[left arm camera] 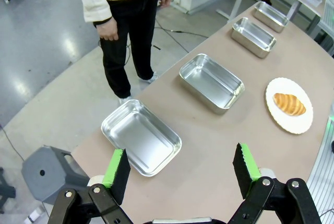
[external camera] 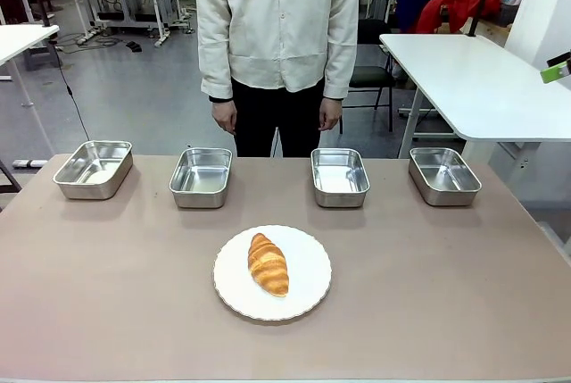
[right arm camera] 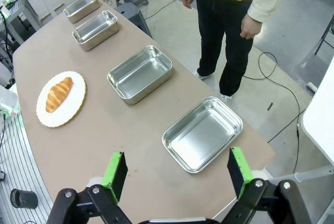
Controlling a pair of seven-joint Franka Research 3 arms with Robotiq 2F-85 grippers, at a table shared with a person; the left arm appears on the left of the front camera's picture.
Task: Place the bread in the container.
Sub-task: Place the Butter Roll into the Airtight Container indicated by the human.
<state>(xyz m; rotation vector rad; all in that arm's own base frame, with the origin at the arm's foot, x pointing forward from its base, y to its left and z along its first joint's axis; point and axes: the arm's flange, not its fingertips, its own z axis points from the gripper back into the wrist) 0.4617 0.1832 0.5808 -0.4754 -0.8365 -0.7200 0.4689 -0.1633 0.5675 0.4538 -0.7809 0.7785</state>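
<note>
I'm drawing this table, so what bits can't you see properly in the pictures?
- Front view: the bread covers its own underside and the patch of plate beneath it.
- Front view: the top edge cuts the person off at the chest.
- Front view: the near inside wall of each container is hidden by its own rim.
- Left wrist view: the bottom edge cuts off the lower part of the left fingers.

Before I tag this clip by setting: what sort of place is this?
Probably a robotics lab: white work tables on a bare grey floor, and four identical steel trays set in a row like a test.
</note>
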